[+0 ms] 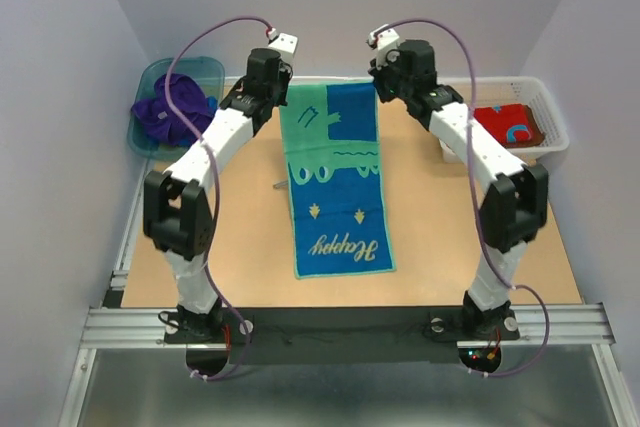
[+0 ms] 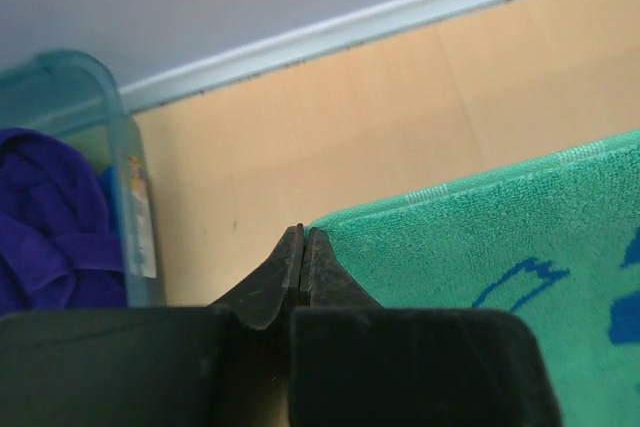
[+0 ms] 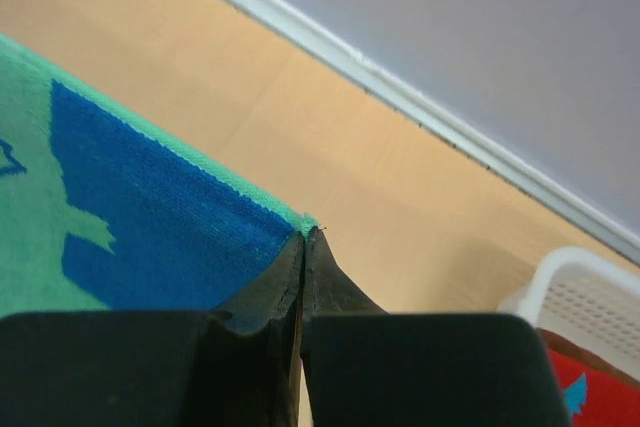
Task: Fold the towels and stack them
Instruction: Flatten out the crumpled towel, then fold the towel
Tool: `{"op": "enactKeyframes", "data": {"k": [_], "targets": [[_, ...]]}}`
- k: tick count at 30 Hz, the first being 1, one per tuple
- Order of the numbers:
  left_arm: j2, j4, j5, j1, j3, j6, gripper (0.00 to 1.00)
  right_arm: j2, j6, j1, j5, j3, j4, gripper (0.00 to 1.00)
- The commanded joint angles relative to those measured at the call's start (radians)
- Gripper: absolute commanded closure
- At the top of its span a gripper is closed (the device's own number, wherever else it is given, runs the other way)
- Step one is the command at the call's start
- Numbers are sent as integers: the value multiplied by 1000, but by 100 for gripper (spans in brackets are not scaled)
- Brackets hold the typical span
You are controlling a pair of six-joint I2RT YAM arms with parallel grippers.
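A green-and-blue towel (image 1: 335, 182) with "Happy" lettering stretches from near the table's front edge up to both grippers at the back. My left gripper (image 1: 283, 92) is shut on its far left corner; in the left wrist view (image 2: 303, 232) the green cloth (image 2: 500, 247) runs off to the right of the closed jaws. My right gripper (image 1: 378, 82) is shut on its far right corner; in the right wrist view (image 3: 305, 235) the blue cloth (image 3: 150, 207) runs off to the left. A purple towel (image 1: 172, 112) lies in the tub. A red towel with blue marks (image 1: 510, 125) lies in the basket.
A teal plastic tub (image 1: 150, 82) stands at the back left, also in the left wrist view (image 2: 120, 177). A white mesh basket (image 1: 545, 107) stands at the back right, its corner in the right wrist view (image 3: 580, 292). Purple walls close in the back and sides.
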Motion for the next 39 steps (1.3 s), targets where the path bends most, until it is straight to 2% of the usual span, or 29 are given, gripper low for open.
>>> {"op": "enactKeyframes", "data": {"k": [1,5,9,12,20,28,34,39], "targets": [[152,80,-19,64,183,5,100,148,-82,-33,145,110,122,99],[315,78,15,103,299,-3,100,293,-105,-50,122,196,150,99],[339,92,59,117,310,-4,100,365,-119,-55,97,210,171,100],[307,93,93,117,249,2,100,358,-114,-55,73,164,176,99],[108,81,173,118,-42,-55,100,163,-36,-55,-48,-65,178,100],[-111,-49,230,115,-294,-182,100,-72,112,-55,-131,-327,138,100],[-223,-68,294,107,-478,-257,100,-155,215,-48,-180,-465,64,99],[-277,-42,317,98,-560,-299,100,-222,261,-41,-186,-569,53,100]]}}
